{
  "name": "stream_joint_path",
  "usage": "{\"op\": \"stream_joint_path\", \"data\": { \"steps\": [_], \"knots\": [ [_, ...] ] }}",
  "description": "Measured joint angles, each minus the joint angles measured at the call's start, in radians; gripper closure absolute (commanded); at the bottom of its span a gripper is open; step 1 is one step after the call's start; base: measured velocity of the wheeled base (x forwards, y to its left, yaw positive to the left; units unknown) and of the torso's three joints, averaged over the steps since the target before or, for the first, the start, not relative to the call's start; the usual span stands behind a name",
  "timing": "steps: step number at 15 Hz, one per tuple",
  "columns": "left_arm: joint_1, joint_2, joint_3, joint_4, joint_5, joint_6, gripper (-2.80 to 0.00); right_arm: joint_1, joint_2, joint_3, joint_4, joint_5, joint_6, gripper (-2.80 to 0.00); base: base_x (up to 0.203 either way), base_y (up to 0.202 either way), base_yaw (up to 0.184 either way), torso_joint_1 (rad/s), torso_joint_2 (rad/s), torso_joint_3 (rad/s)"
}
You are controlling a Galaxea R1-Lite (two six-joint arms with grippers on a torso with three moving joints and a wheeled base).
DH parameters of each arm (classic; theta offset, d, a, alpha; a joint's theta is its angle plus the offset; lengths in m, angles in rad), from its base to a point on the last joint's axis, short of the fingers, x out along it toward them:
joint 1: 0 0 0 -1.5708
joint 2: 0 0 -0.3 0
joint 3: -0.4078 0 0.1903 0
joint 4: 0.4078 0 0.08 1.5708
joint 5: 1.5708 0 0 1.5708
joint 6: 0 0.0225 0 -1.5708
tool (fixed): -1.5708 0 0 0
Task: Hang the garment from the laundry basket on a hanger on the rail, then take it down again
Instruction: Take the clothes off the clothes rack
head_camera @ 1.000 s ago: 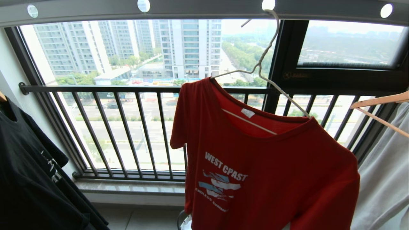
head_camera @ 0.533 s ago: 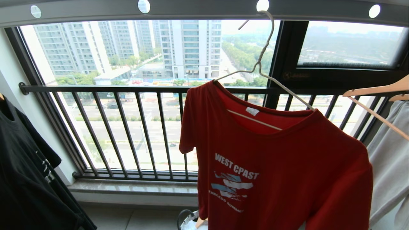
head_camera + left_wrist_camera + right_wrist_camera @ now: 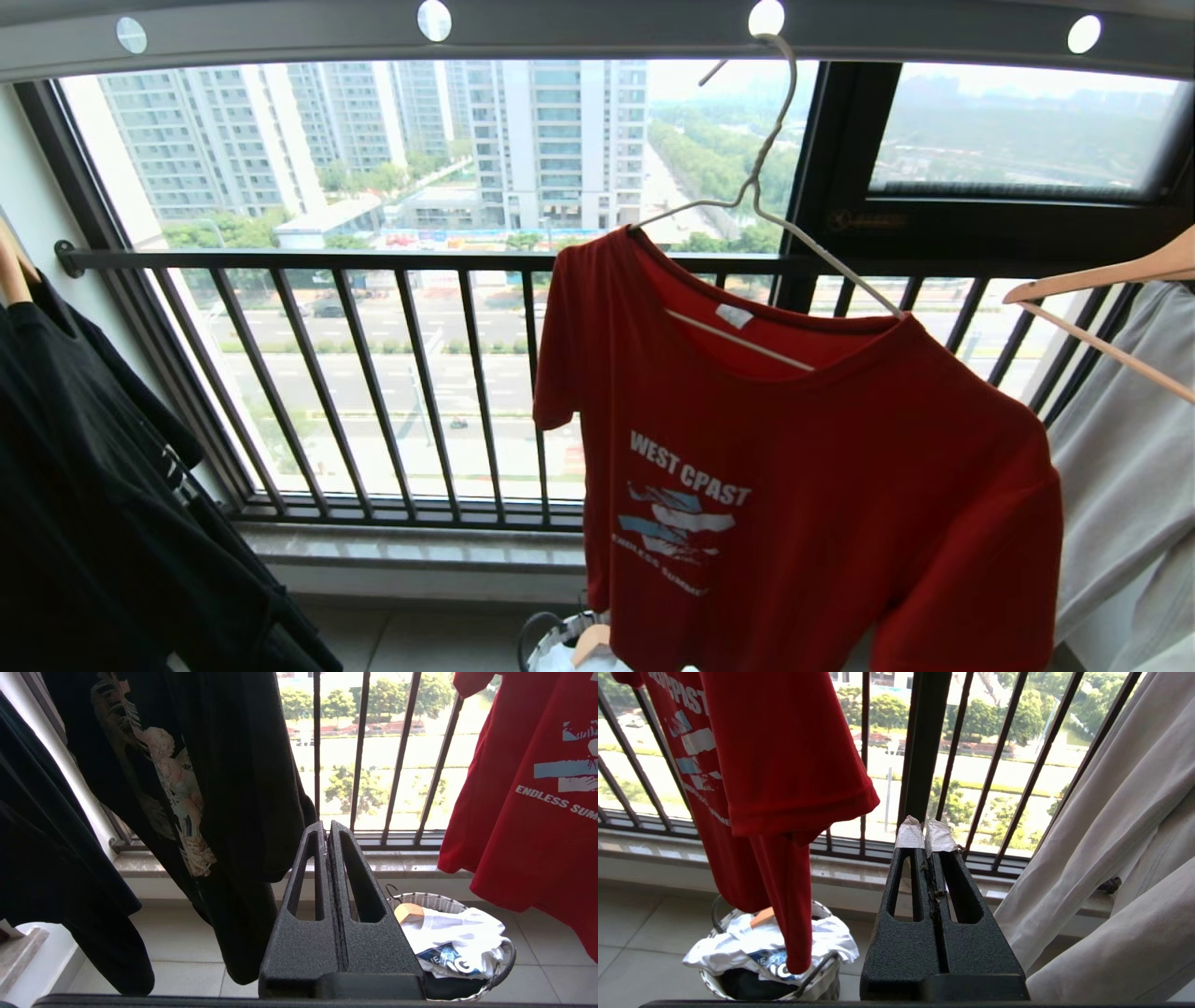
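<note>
The red garment (image 3: 794,485) with white lettering hangs on the white wire hanger (image 3: 770,149). The hanger's hook sits in a hole of the grey rail (image 3: 597,33) overhead. Below it on the floor stands the laundry basket (image 3: 537,644), with its woven rim (image 3: 434,900) holding white clothes. Neither arm shows in the head view. My left gripper (image 3: 328,826) is shut and empty, low down, left of the garment (image 3: 528,812) and near the basket. My right gripper (image 3: 926,828), with taped tips, is shut and empty, to the right of the garment (image 3: 775,756) and the basket (image 3: 714,987).
A black printed T-shirt (image 3: 93,513) hangs at the left, close to my left gripper. A pale grey garment (image 3: 1130,467) on a wooden hanger (image 3: 1102,280) hangs at the right. The dark barred window railing (image 3: 420,373) and a sill stand behind. A wooden hanger end (image 3: 409,912) lies in the basket.
The overhead rail has shifted a little, but the camera has not moved. The red garment has swayed slightly on its hanger, turning a bit to the right.
</note>
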Motion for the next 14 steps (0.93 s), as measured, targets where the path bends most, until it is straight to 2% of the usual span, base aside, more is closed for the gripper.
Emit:
{"op": "stream_joint_path", "data": {
  "steps": [14],
  "knots": [
    [0.000, 0.000, 0.000, 0.000, 0.000, 0.000, 0.00, 0.000, 0.000, 0.000, 0.000, 0.000, 0.000, 0.00, 0.000, 0.000, 0.000, 0.000, 0.00, 0.000]
  ]
}}
